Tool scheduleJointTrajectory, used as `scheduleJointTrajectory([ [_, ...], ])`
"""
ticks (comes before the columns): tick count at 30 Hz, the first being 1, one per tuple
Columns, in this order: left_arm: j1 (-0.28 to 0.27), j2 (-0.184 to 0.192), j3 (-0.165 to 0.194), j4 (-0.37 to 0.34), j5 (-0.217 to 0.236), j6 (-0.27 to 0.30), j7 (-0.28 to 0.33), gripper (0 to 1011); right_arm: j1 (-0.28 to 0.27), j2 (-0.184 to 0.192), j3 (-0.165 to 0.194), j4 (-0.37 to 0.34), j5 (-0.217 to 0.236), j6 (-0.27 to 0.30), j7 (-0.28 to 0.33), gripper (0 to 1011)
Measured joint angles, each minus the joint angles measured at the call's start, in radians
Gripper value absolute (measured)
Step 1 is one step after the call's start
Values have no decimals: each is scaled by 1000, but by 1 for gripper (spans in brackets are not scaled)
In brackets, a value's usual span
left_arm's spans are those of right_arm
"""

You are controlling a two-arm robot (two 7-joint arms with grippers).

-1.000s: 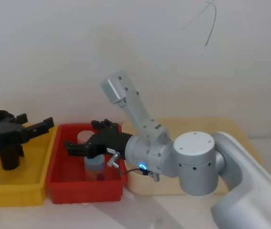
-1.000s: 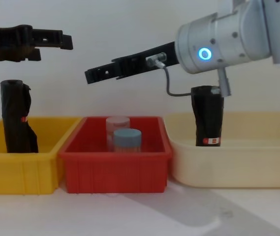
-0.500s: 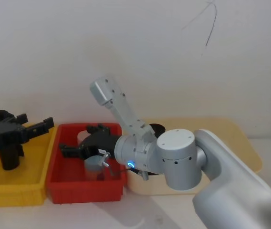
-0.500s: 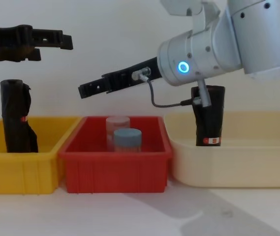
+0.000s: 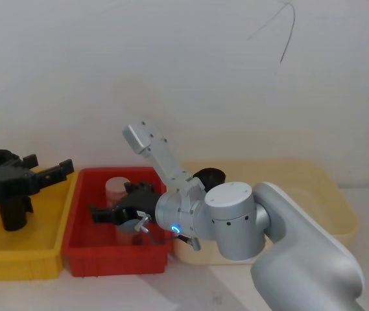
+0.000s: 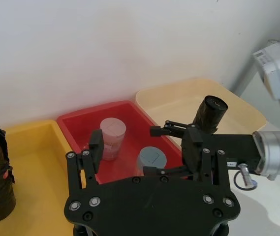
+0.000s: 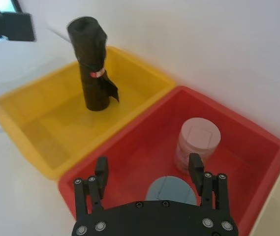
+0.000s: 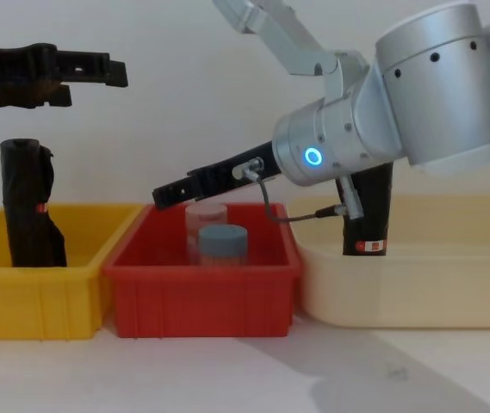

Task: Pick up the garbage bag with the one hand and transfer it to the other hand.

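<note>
Right end effector (image 8: 163, 197), fingers apart, above the red bin (image 8: 201, 292); left end effector (image 8: 98, 69), fingers apart, above the yellow bin (image 8: 38, 297); garbage bag (image 8: 368, 215) upright in the cream tub (image 8: 417, 284).

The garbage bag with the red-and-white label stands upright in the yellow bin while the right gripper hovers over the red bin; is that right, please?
Not quite: the garbage bag stands upright in the cream bin, as the chest view shows; the roll in the yellow bin is the lumpy one. The right gripper does hover, fingers open, over the red bin.
</note>
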Motion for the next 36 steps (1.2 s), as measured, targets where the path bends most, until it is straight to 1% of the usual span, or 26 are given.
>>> scheduleJointTrajectory([
  [1, 0, 0, 0, 0, 0, 0, 0, 1000, 7, -5, 0, 26, -8, -4, -6, 1000],
  [3, 0, 0, 0, 0, 0, 0, 0, 1000, 8, -6, 0, 32, -11, -5, -7, 1000],
  [7, 0, 0, 0, 0, 0, 0, 0, 1001, 15, -8, -1, 66, -23, -11, -16, 1000],
  [14, 0, 0, 0, 0, 0, 0, 0, 1001, 18, -8, 0, 93, -35, -12, -23, 1000],
  [25, 0, 0, 0, 0, 0, 0, 0, 1000, 16, 1, 4, 107, -47, 0, -24, 1000],
  [36, 0, 0, 0, 0, 0, 0, 0, 1001, 11, 11, 6, 108, -52, 23, -2, 1000],
])
